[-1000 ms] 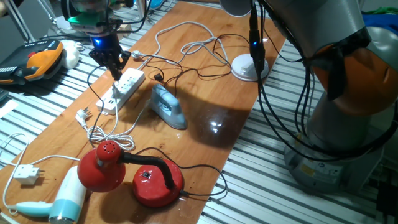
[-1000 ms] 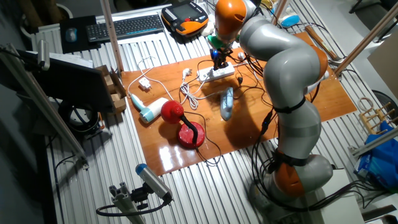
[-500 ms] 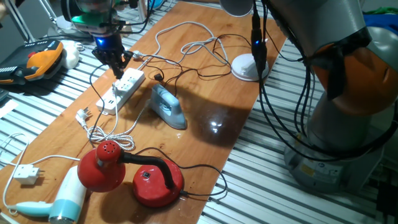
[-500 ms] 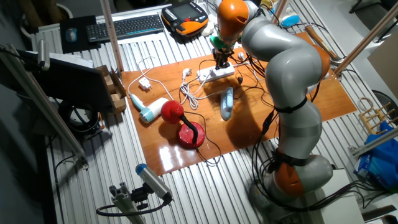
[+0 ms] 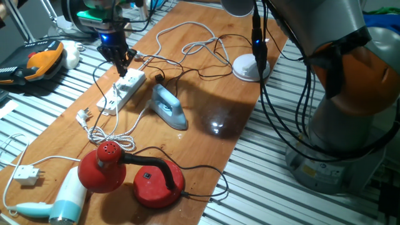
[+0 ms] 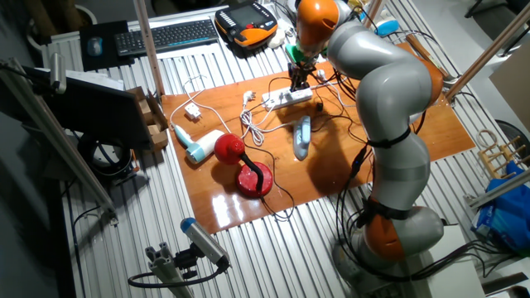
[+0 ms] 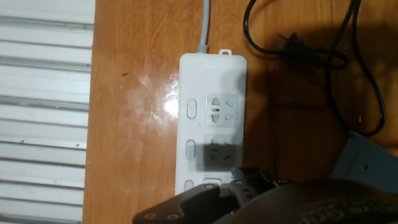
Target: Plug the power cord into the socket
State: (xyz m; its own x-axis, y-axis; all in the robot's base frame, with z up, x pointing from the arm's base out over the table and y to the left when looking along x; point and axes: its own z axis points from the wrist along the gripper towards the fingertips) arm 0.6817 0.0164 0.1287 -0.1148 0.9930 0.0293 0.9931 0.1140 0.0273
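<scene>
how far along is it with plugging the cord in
Done: nothing that can be confirmed. The cord's plug is near the strip, and the two outlets in full view in the hand view are empty.
In hand: the gripper hovers over the strip; whether it holds anything is unclear.
Left: grasp the plug if it isn't already held, push it into an outlet.

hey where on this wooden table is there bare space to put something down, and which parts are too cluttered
Most open: the glossy stretch of the wooden table right of the blue iron, below the white round base. A narrower bare strip runs beside the power strip along the table edge. Crowded: around the power strip under the gripper, with looping black cable, and the corner holding the red lamp and hair dryer.
</scene>
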